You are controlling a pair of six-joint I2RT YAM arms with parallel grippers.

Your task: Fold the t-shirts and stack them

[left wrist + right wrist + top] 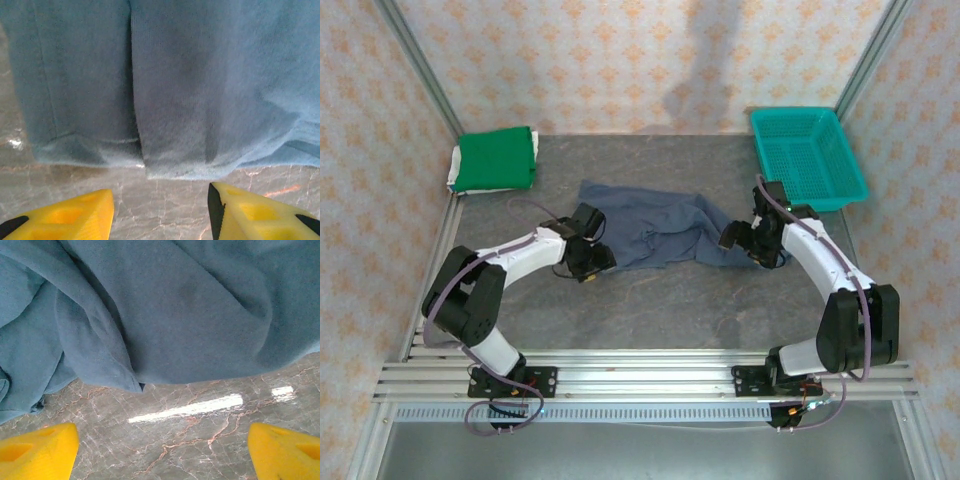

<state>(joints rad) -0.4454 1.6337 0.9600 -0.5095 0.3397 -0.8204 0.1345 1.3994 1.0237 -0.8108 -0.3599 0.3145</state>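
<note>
The blue tee lies crosswise on the desk, its hem just ahead of the half-open left claw and the wide-open right claw. Both claws are empty.

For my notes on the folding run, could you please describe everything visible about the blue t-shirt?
The blue t-shirt is soft, dusty slate-blue cloth, lying unfolded and rumpled at the middle of the grey marbled table. A stitched hem faces the left fingers; a bunched fold faces the right fingers. Both pairs stand open just short of it, not touching.
</note>
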